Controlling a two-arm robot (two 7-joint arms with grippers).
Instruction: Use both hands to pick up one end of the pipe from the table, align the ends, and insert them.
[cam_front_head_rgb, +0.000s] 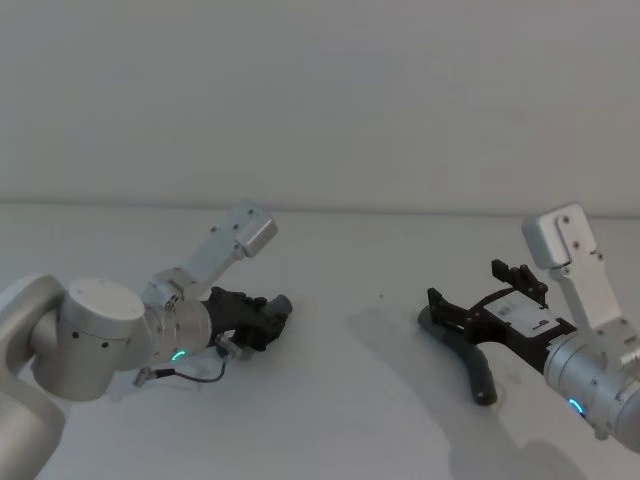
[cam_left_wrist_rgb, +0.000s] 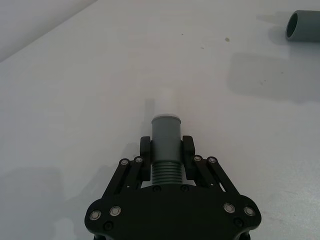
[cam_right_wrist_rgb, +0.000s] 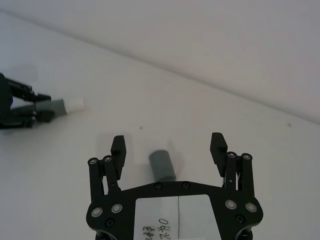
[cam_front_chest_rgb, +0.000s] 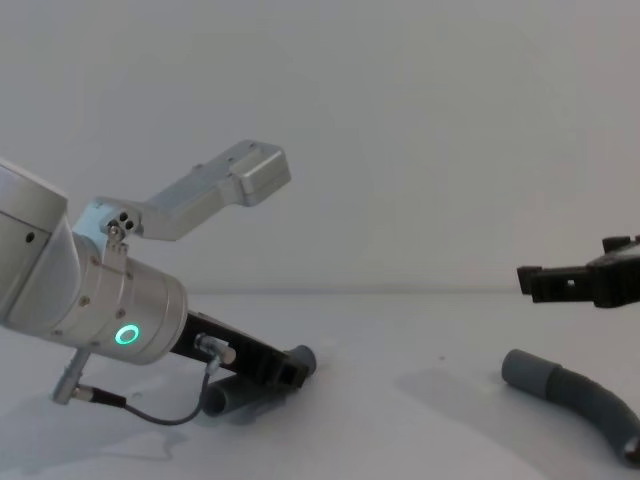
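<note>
1. At the chest view's lower left you see a silver cylindrical wrist (cam_front_chest_rgb: 100, 300) with a glowing green ring (cam_front_chest_rgb: 127, 335) and a thin black cable (cam_front_chest_rgb: 160, 418).
2. Your black plastic two-finger left gripper (cam_left_wrist_rgb: 167, 147) has silver screws (cam_left_wrist_rgb: 115, 211) along its linkage.
3. Your black two-finger right gripper (cam_right_wrist_rgb: 168, 145) carries a white label (cam_right_wrist_rgb: 172, 215) with handwritten marks, and a pale silver bracket (cam_front_head_rgb: 570, 245) sits at the head view's right.

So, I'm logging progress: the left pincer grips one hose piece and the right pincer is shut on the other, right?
No: the left pincer grips one hose piece, but the right pincer is open above the other hose piece, which lies on the table. The right wrist view shows it.
</note>
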